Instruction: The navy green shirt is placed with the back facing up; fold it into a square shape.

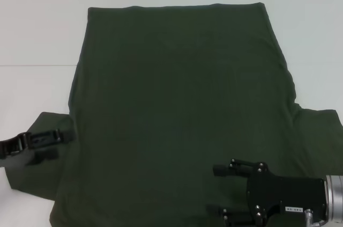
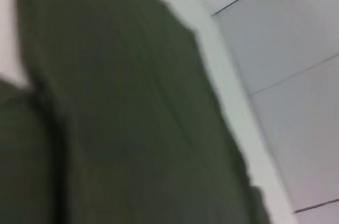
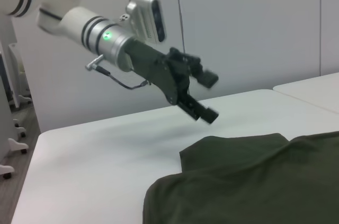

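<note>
The navy green shirt [image 1: 177, 103] lies spread flat on the white table [image 1: 37, 34], plain side up, with its sleeves at the near end. My left gripper [image 1: 56, 145] hovers open above the shirt's left sleeve [image 1: 37, 173]. The right wrist view shows that left gripper [image 3: 211, 97] raised clear of the sleeve [image 3: 233, 147], fingers apart and empty. My right gripper [image 1: 220, 193] is open over the near right part of the shirt, beside the right sleeve [image 1: 319, 136]. The left wrist view shows shirt cloth [image 2: 122, 128] close up.
White tabletop surrounds the shirt on the far side and on both sides [image 1: 311, 28]. A seam between table sections runs at the left [image 1: 32, 65]. The table's edge [image 2: 233, 107] and pale panels beyond it show in the left wrist view.
</note>
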### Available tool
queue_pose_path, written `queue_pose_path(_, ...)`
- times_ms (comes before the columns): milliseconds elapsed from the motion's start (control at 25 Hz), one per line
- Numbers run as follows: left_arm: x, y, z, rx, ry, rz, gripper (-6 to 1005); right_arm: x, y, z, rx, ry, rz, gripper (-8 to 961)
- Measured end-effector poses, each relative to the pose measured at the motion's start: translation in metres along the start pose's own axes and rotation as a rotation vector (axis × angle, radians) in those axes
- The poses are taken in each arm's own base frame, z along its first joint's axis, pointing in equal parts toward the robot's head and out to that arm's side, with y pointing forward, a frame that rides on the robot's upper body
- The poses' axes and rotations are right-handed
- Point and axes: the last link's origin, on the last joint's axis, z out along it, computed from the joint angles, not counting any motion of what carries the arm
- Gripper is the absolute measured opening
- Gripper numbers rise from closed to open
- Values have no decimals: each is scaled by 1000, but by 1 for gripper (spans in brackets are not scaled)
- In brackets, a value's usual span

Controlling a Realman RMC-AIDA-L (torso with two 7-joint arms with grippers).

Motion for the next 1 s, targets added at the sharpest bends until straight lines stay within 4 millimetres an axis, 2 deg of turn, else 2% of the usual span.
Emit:
queue_pose_path(320, 22, -15, -11, 272, -58, -70, 886, -4, 2, 2, -24, -13, 0, 883)
queue_pose_path(480, 26, -22, -19, 371, -80, -104, 883, -3, 2, 1, -25, -14, 1, 883)
queue_pose_path(760, 31, -29, -28, 443, -76, -140, 878, -4, 4, -1, -33, -18, -3, 884)
queue_pose_path(1000, 35, -32, -22, 464, -64, -150, 873, -6, 3, 0, -41, -15, -23, 884)
